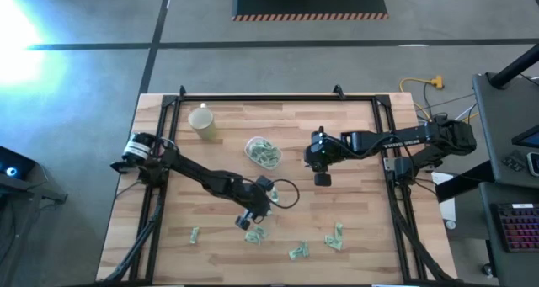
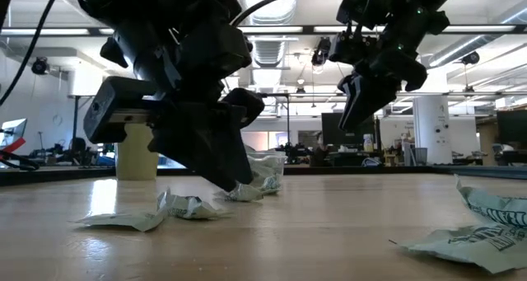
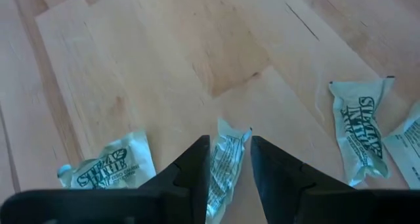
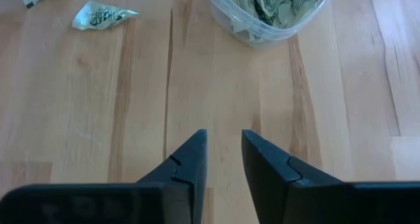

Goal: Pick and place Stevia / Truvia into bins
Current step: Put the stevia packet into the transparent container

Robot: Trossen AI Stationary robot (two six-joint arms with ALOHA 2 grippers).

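Left gripper [image 3: 230,159] sitting down on the table over a sachet [image 3: 225,163]; right gripper [image 4: 223,161] hanging empty near the clear tub [image 1: 263,151].

Left fingers are standing either side of one green-and-white sachet, which is lying in the gap between them, tips at the wood in the low view; can't tell if they're actually pinching it. Three more sachets are lying just beside it, one on the left and two on the right. Right fingers [image 4: 190,159] are standing slightly apart over bare wood with nothing between them, raised above the table. The tub is sitting mid-table between the arms, part full of sachets, with a pale yellow cup [image 1: 202,119] behind it. Loose sachets are lying along the front edge of the table [image 1: 354,127].
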